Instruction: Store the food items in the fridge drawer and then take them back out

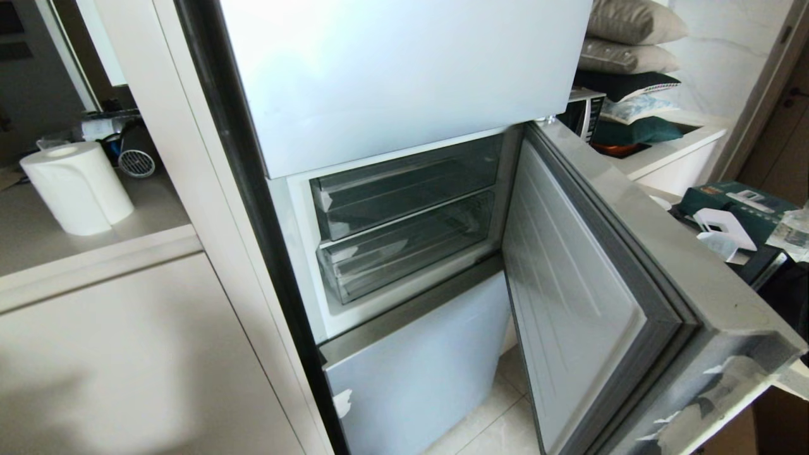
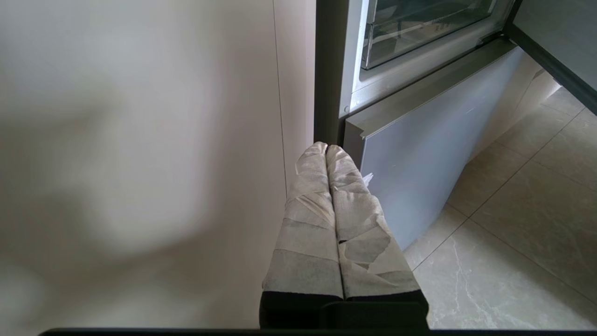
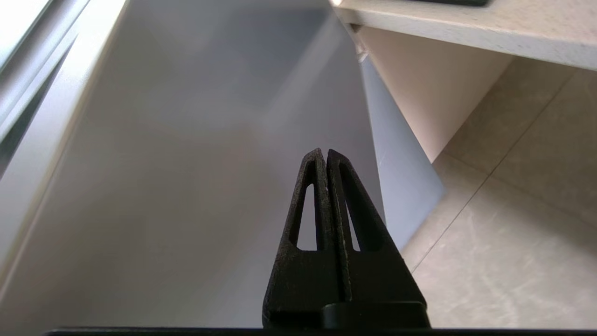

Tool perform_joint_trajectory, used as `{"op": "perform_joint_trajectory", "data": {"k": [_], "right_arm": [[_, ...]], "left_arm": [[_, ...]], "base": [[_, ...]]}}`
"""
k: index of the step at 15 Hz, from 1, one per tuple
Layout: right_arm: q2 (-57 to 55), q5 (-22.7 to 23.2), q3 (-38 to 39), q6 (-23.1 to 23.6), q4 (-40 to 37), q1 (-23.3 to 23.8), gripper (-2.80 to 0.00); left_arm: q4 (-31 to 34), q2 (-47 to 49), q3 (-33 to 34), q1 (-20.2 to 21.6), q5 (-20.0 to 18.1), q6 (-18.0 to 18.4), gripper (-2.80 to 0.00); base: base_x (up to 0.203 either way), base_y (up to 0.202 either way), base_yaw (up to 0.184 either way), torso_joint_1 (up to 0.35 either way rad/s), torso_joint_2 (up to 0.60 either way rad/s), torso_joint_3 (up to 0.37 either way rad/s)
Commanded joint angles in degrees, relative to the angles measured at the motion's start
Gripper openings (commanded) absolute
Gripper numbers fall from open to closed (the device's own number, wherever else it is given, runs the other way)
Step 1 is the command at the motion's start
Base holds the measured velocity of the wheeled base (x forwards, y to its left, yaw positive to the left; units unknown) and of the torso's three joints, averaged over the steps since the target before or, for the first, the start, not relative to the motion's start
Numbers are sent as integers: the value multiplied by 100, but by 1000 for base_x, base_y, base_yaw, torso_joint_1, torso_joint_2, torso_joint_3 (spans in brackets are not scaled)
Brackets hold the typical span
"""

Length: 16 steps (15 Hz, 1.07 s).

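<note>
The fridge (image 1: 392, 69) stands before me with its middle door (image 1: 569, 303) swung open to the right. Inside, the deep clear fridge drawer (image 1: 404, 253) sits pushed in under a shallower clear drawer (image 1: 404, 183); I see nothing in either. The food items are out of view. Neither arm shows in the head view. My left gripper (image 2: 326, 147), its fingers wrapped in pale tape, is shut and empty, low by the fridge's black side edge, below the fridge drawer (image 2: 419, 32). My right gripper (image 3: 325, 151) is shut and empty close beside a pale glossy fridge panel (image 3: 186, 163).
A white cabinet (image 1: 126, 354) flanks the fridge on the left, with a paper roll (image 1: 76, 186) on its counter. To the right, behind the open door, is a cluttered counter (image 1: 682, 145) with boxes (image 1: 739, 202) and pillows (image 1: 632, 38). Tiled floor (image 2: 522, 233) lies below.
</note>
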<state>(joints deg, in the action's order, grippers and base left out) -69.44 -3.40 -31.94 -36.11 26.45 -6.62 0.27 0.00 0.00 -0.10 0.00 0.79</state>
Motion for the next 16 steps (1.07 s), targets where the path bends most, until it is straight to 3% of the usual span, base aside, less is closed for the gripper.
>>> {"op": "perform_joint_trajectory", "data": {"k": [1,3,8,16], "right_arm": [[626,-64,205,278,-207,-519,-280],[876,-115,274,382,-473,-995,-280],[130,-112,-56,408,-467,-1243,-280],[-1825,-153,-1678,418,-160,-2172,-280]], "left_arm": [[0,9,0,1,0,0,-280],[0,9,0,1,0,0,-280],[0,9,0,1,7,0,-280],[0,9,0,1,1,0,-280]], "base": [[0,0,0,0,0,0],[0,0,0,0,0,0],[0,0,0,0,0,0],[0,0,0,0,0,0]]}}
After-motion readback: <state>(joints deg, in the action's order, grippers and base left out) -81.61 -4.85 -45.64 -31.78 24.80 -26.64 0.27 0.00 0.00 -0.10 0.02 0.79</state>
